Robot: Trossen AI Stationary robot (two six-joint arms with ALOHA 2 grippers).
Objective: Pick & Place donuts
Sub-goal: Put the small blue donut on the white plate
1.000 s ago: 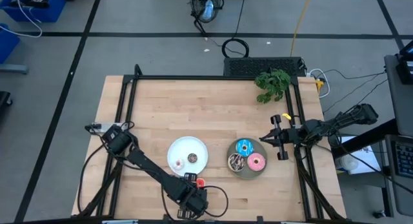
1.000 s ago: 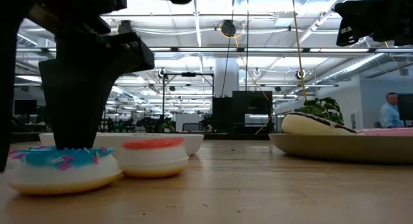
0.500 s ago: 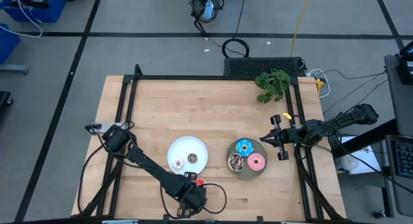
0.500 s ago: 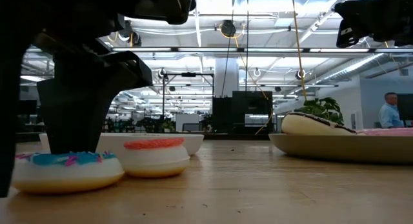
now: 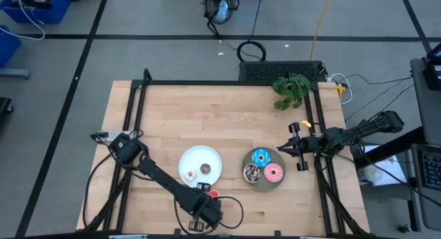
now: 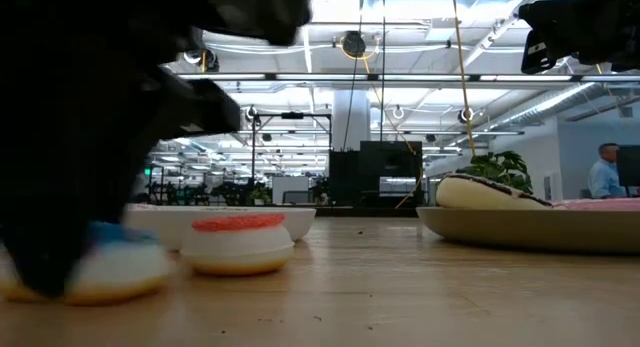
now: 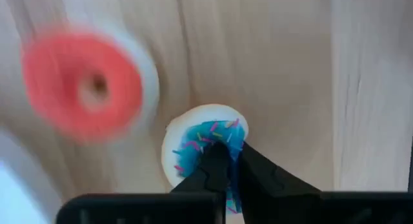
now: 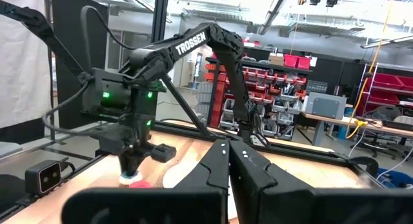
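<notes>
On the grey round plate (image 5: 251,180) three donuts sit; my left gripper (image 7: 226,162) pinches the small blue-sprinkled donut (image 7: 193,143) (red one (image 7: 82,87) waits).

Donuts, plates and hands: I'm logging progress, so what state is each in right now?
Left hand: down at the table's near edge, shut on the small blue donut.
Right hand: waiting beside the grey plate, fingers together.
Small red donut: loose on the wood.
White plate: holds two small donuts.
Grey plate: holds three larger donuts.
</notes>
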